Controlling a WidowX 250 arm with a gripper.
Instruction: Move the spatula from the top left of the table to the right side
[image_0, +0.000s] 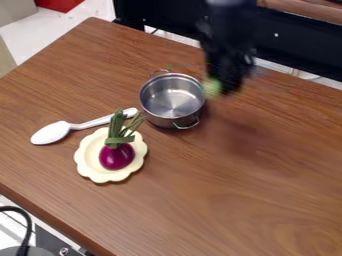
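spatula (51, 133): smooth white, spoon-shaped | on wood-grain surface (220, 200), beside scalloped plate (102, 175) | fingers (230, 82): can't tell if clenched tbh

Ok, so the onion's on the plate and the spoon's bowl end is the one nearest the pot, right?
Not quite, you have the ends swapped: in the camera view, the spoon has its handle end nearest the pot, its bowl end farther away. The onion is on the plate, as you say.
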